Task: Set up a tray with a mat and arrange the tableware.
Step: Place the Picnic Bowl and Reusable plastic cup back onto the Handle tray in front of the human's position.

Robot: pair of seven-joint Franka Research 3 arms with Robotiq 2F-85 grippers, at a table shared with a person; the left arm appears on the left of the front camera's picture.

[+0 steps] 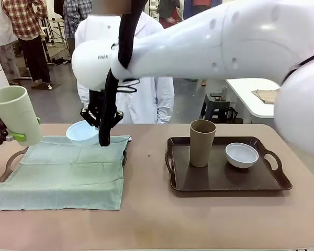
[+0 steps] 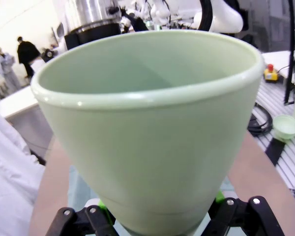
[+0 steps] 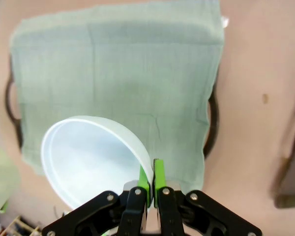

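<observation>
At the left edge, the left gripper (image 1: 13,137), mostly cut off, is clasping the pale green cup (image 1: 15,115). In the upper left, the right gripper (image 3: 151,181) is pinching the rim of the light blue bowl (image 3: 86,157) at the upper edge of the mat (image 1: 63,172), which is hiding most of the tray (image 1: 10,161).

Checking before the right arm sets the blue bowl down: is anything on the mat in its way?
Nothing visible. The mat is bare beneath the light blue bowl in the right gripper. The pale green cup, held up by the left gripper, is off at the mat's left edge.
</observation>
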